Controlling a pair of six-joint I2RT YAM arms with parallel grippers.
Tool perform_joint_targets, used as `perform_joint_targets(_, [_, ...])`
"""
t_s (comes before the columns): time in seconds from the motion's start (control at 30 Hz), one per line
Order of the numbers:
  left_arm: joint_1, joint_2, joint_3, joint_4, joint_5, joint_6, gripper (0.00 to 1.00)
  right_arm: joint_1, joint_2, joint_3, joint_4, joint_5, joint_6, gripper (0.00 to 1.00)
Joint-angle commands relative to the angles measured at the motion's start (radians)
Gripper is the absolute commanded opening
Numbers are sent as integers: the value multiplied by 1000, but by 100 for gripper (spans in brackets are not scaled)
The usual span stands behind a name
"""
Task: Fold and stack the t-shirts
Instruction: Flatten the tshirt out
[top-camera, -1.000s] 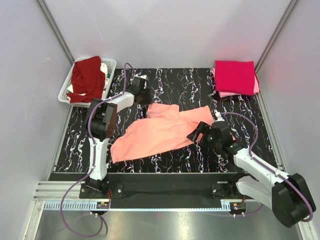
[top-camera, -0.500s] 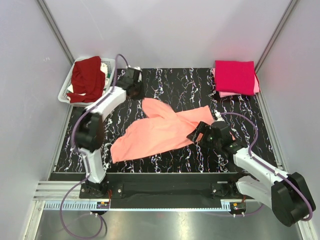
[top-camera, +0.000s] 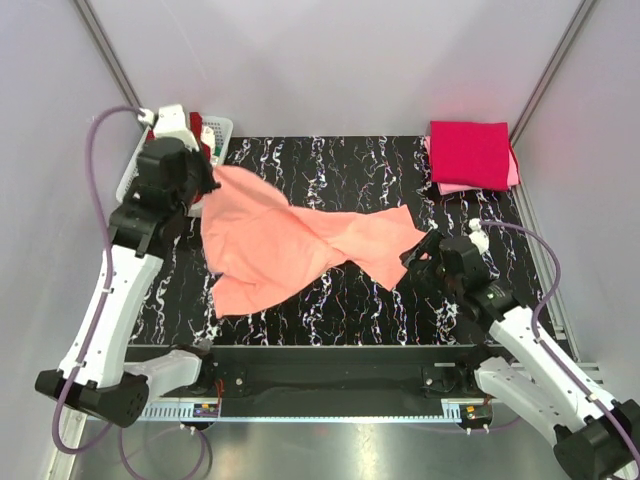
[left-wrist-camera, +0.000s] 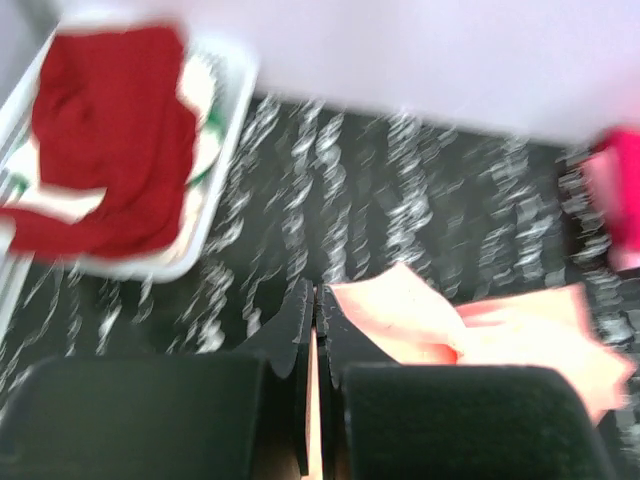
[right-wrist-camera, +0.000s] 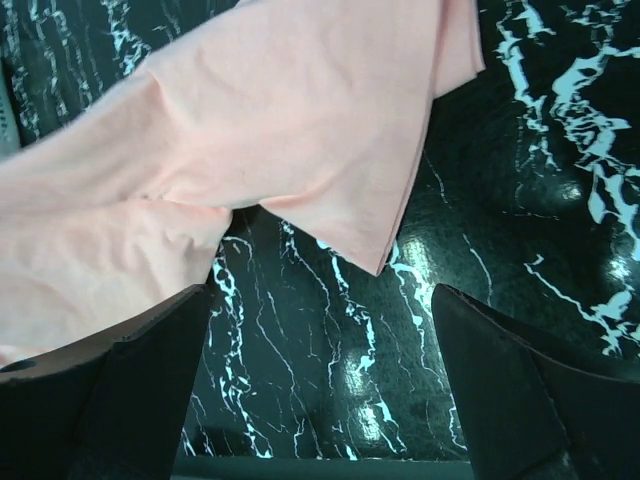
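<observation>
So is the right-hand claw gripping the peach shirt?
No, the right gripper is wide open, the peach shirt lying free ahead of it.

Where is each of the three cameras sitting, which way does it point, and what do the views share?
Top external: above and behind the arms, looking down at the black table; both arms, left tool and right tool show.
Left wrist: on the left arm, facing the table and white basket; its shut fingers pinch the salmon t-shirt.
Right wrist: low over the table, facing down; its open fingers frame the shirt's edge.
Shared: all see the salmon t-shirt; top and left wrist share the basket.
</observation>
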Motion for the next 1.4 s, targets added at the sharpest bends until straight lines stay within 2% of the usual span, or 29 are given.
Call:
perform_joint_targets(0.0, [21, 13, -157, -31, -58, 24, 0, -2, 62, 50, -119, 69, 46, 99])
perform_joint_targets(0.13, [21, -6, -245, 0, -18, -19, 0, -3, 193, 21, -36, -57, 85, 93])
perform_joint_targets(0.17, [21, -4, -269, 4, -13, -28, 0, -3, 212, -2, -10, -106, 88, 87])
perform_joint_targets(0.23, [21, -6, -294, 24, -2, -32, 0, 3, 267, -18, 67, -149, 88, 83])
perform_joint_targets(0.47, [22, -30, -360, 63, -13, -19, 0, 8, 437, -28, 159, -193, 74, 80])
perform_joint_targets(0.63, [32, -40, -378, 63, -2, -30, 0, 26, 531, 13, 191, -194, 66, 70])
perform_joint_targets(0.8, [41, -49, -384, 66, 7, -35, 0, 28, 603, 56, 182, -197, 40, 65])
perform_joint_targets(0.93, [45, -58, -389, 66, 7, -39, 0, 31, 623, 74, 183, -192, 25, 56])
perform_joint_targets(1.07, [50, -63, -392, 66, 8, -41, 0, 31, 640, 82, 188, -190, 8, 47])
perform_joint_targets(1.17, [53, -61, -398, 69, 14, -44, 0, 35, 636, 74, 200, -187, -1, 32])
perform_joint_targets(1.2, [53, -57, -400, 69, 19, -47, 0, 35, 625, 68, 214, -187, -3, 22])
perform_joint_targets(1.37, [53, -50, -409, 76, 28, -52, 0, 35, 610, 51, 234, -172, -4, 0])
